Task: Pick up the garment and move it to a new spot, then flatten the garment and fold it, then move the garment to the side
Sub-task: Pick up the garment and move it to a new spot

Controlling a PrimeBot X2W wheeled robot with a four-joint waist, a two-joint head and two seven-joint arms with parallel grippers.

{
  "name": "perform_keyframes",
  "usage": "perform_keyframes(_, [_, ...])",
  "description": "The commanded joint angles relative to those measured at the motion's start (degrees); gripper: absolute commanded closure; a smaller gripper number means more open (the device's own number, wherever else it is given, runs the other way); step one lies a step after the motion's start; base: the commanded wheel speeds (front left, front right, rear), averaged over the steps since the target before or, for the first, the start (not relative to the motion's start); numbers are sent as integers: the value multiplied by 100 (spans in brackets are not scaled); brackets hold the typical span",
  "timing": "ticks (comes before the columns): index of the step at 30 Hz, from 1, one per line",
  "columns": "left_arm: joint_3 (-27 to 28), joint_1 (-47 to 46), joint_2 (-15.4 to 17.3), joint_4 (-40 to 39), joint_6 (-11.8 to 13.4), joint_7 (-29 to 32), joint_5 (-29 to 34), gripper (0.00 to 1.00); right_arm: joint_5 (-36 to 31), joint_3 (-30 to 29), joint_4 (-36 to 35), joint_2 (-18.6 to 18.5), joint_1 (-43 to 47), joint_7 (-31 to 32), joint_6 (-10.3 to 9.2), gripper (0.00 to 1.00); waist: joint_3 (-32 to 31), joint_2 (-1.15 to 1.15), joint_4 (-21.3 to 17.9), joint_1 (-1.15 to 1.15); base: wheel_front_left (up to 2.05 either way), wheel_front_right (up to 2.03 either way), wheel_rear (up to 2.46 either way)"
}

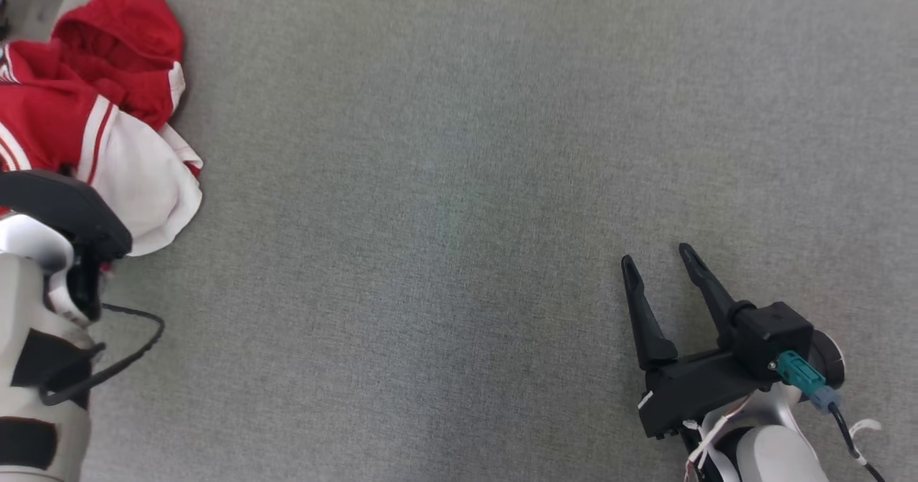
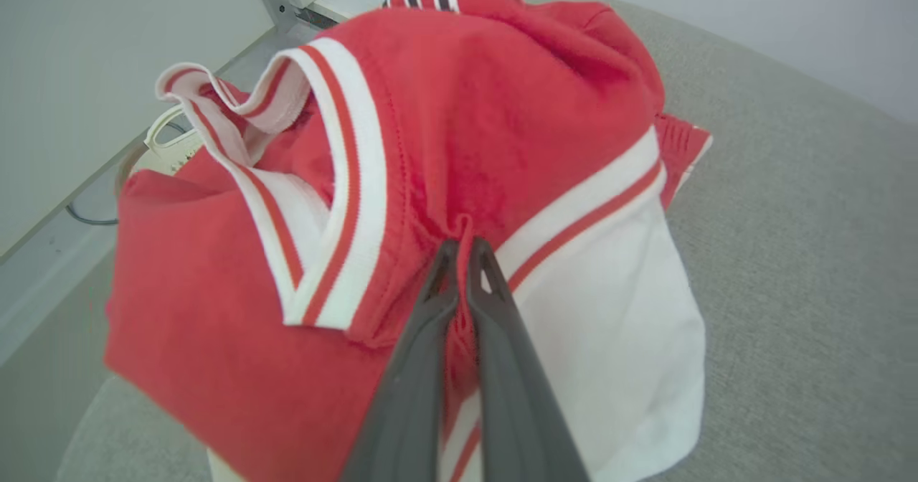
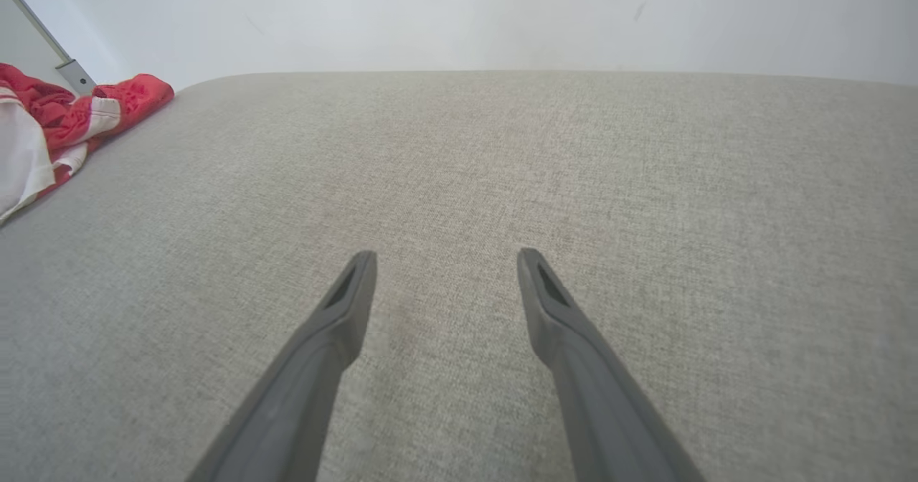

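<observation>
- The red-and-white garment (image 1: 107,109) is seen bunched in a heap at the far left edge of the grey padded surface (image 1: 459,181), with a bunched red fold toward the far end in the head view.
- The left gripper (image 2: 462,251) is clenched on it. In the left wrist view a ridge of red cloth is pinched between the fingers (image 2: 419,367), just beside a white-and-red striped band.
- The right gripper (image 1: 658,254) is held released, with nothing between its fingers. It sits over bare surface, well apart from the garment, which lies far off to its left.
- The left arm is therefore the nearer one, and the pick-up grasp is judged to be in place.
- No clear long axis can be read from the crumpled heap.
- Open surface lies to the right of the garment, so the coming lift is judged to call for a carry rightward, toward the middle.
</observation>
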Motion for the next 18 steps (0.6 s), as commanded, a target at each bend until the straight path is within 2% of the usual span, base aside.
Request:
perform_keyframes(1, [5,-88,83,-20,-37,-68,29,100,53,38,43,-5,-32,-60,-10,0,-388,-1,49,0,0,0,0])
perform_keyframes(11, [-253,-514,702,-623,-302,112,254,100,622,-132,832,-7,1,-724,-10,0,-1523,-1,-202,0,0,0,0])
perform_keyframes(15, [-399,-692,718,-1127,-341,169,362,100,685,-356,1011,-3,142,-901,-10,0,-1841,-1,-417,0,0,0,0])
perform_keyframes(18, [-426,-874,524,-1637,-456,119,224,100,677,-573,1066,-7,224,-947,-10,0,-2029,-1,-621,0,0,0,0])
